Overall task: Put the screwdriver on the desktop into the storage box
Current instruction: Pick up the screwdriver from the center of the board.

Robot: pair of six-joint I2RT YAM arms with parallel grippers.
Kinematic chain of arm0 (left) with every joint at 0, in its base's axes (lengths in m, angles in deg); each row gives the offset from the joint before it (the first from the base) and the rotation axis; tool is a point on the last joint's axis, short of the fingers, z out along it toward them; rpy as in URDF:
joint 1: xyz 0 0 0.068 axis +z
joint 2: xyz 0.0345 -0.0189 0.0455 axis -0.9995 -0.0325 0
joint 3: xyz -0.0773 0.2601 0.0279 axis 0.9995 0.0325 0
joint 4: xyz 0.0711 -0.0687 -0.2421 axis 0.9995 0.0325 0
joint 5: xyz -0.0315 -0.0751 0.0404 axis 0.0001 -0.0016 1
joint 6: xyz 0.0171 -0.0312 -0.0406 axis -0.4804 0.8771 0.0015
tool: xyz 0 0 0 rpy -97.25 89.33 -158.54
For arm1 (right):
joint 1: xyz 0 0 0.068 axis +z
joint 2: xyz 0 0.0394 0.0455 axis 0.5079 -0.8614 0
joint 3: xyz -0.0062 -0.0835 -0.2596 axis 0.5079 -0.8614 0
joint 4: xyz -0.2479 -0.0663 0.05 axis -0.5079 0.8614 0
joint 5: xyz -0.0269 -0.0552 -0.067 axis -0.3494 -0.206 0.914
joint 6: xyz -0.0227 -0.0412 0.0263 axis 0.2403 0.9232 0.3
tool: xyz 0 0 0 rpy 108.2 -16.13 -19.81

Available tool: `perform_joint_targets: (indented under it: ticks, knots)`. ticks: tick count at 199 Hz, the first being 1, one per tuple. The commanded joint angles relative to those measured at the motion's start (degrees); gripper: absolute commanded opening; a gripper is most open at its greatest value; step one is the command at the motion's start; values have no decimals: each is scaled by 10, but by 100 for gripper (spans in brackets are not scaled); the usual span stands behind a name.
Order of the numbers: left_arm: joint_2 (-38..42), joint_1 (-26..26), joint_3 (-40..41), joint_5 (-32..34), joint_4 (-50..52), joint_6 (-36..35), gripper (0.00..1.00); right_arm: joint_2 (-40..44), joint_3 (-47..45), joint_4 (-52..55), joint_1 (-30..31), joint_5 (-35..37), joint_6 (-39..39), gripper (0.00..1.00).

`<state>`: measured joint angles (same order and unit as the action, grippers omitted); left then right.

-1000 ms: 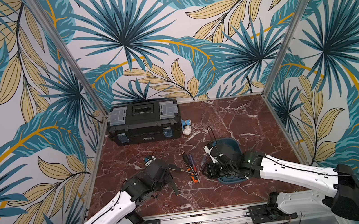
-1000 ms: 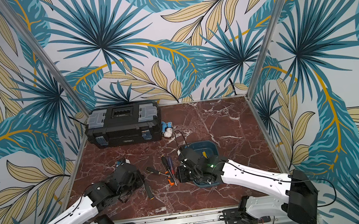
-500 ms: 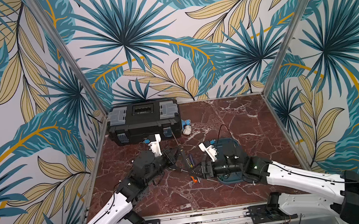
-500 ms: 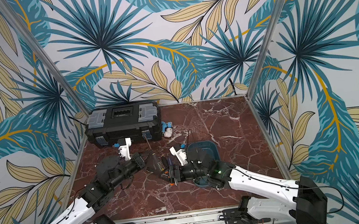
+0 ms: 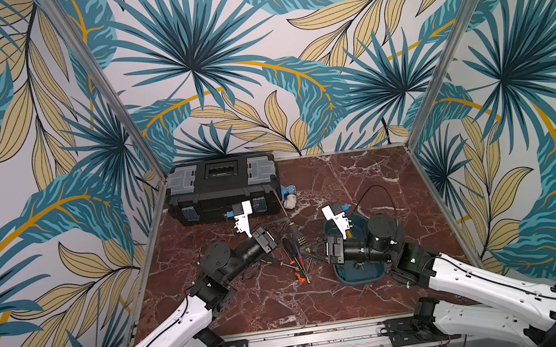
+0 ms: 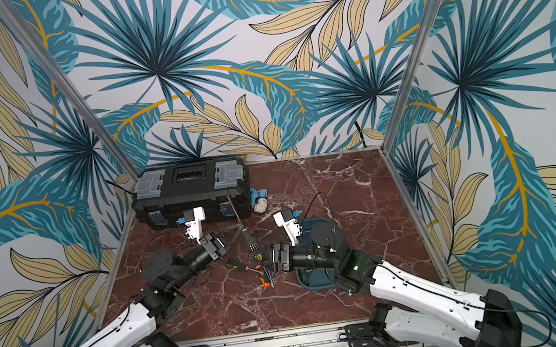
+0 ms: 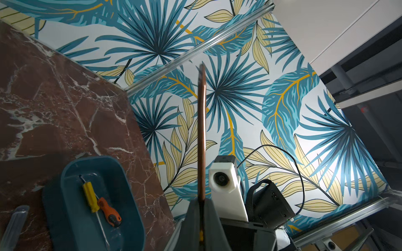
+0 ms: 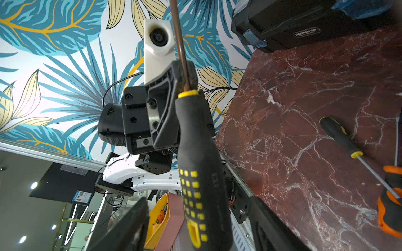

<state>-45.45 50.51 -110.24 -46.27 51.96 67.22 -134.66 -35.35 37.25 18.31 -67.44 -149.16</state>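
While the left gripper (image 8: pixel 185 73) pinches its bare shaft, the black-and-yellow screwdriver (image 8: pixel 200 165) hangs clear of the desktop (image 5: pixel 361 178), just beside the storage box (image 5: pixel 357 277). The right gripper (image 5: pixel 310 252) holds its jaws wide on either side of the handle, apparently not touching it. A yellow-handled screwdriver (image 7: pixel 90 193) and an orange-handled screwdriver (image 7: pixel 108 211) lie inside the box.

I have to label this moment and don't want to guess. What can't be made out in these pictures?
- Tip of the black-and-yellow screwdriver: cut off by the top edge of the right wrist view, blurred in the left wrist view.
- Contents of the storage box: mostly hidden by the right arm in both top views.
- Number of loose screwdrivers on the desktop: they overlap and are too small to count in the top views.
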Motion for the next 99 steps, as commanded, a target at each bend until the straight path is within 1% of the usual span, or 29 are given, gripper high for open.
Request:
perform_joint_targets:
  ticks: [1,7,28,47,64,83,87,91,95,99]
  knots:
    - [0,4,15,-15,-58,9,0,2,7,-21,-1,-14,0,65]
    - [-1,4,15,-16,-61,10,0,2,8,-19,-1,-14,0,62]
    - [-5,4,18,-16,-61,10,0,3,7,-17,-1,-13,-1,44]
    - [-6,4,20,-15,-48,5,0,6,8,-17,-1,-16,0,30]
    - [-7,4,18,-9,-18,-7,0,5,12,-10,-1,-22,5,15]
    - [-7,4,5,5,58,-36,0,5,26,36,-1,-7,21,2]
    - [-7,4,0,7,81,-45,8,6,29,53,-1,0,26,0]
    - [-7,4,-6,13,104,-55,17,4,37,72,-1,7,32,0]
    - [-6,4,-14,16,136,-66,32,3,43,95,-1,16,39,0]
    - [-6,4,-22,23,169,-81,43,1,51,121,0,26,47,0]
